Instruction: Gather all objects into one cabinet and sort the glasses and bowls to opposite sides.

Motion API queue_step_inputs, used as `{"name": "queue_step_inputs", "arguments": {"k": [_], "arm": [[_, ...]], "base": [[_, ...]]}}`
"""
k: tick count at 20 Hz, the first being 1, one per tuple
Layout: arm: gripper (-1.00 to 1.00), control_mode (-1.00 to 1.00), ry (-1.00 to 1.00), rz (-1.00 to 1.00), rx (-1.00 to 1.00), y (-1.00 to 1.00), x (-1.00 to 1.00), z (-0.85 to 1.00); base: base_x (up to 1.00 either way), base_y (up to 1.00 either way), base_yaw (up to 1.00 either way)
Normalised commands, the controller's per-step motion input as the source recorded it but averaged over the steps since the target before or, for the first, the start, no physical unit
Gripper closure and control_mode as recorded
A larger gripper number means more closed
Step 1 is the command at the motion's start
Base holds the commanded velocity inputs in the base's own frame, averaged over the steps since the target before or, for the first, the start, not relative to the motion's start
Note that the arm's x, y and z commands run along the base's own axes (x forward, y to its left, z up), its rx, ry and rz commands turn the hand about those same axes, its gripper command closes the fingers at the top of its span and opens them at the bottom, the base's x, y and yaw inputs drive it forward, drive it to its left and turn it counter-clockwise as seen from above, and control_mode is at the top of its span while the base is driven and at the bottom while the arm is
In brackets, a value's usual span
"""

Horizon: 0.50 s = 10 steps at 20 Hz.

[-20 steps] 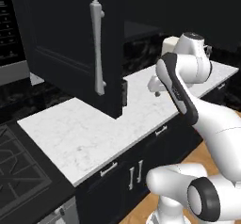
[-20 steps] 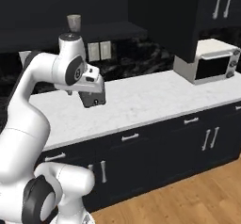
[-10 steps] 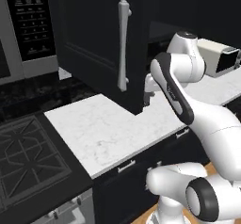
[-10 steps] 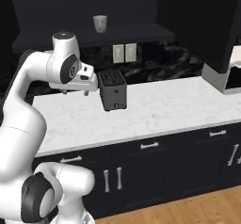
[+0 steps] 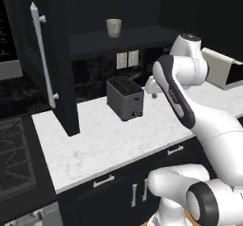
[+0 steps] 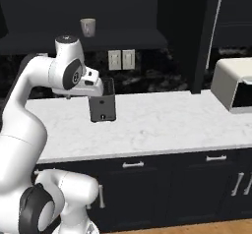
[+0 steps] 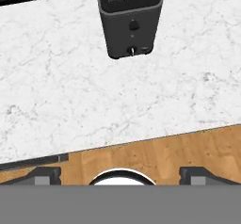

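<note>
A grey-beige mug, one of the glasses [image 5: 113,28] [image 6: 88,27], stands alone on the dark shelf [image 5: 137,41] [image 6: 44,42] of the black upper cabinet. The cabinet's tall door [image 5: 59,68] hangs open at the left, its long silver bar handle [image 5: 41,54] facing me. The bowls are out of view. My gripper [image 7: 122,176] is open and holds nothing, with its dark fingertips [image 7: 47,175] far apart. It hangs over the front edge of the marble counter [image 7: 56,86] [image 5: 104,144], looking down, well below the shelf.
A dark toaster [image 5: 125,98] [image 6: 102,102] [image 7: 129,18] stands on the counter just beyond my hand. A white microwave [image 5: 223,67] [image 6: 234,83] sits at the right. A stove [image 5: 14,158] lies to the left. Wooden floor [image 7: 188,143] shows below the counter edge.
The whole picture has shifted, so the base has moved; the toaster, the shelf and the grey mug now sit nearer the middle. The gripper has stayed open.
</note>
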Motion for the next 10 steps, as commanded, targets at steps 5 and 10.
{"name": "queue_step_inputs", "arguments": {"k": [5, 10], "arm": [[-1.00, 1.00, 0.00, 0.00, 0.00, 0.00, 0.00, 0.00], [-1.00, 1.00, 0.00, 0.00, 0.00, 0.00, 0.00, 0.00]], "base": [[0.59, -0.52, 0.35], [0.07, 0.17, 0.17]]}}
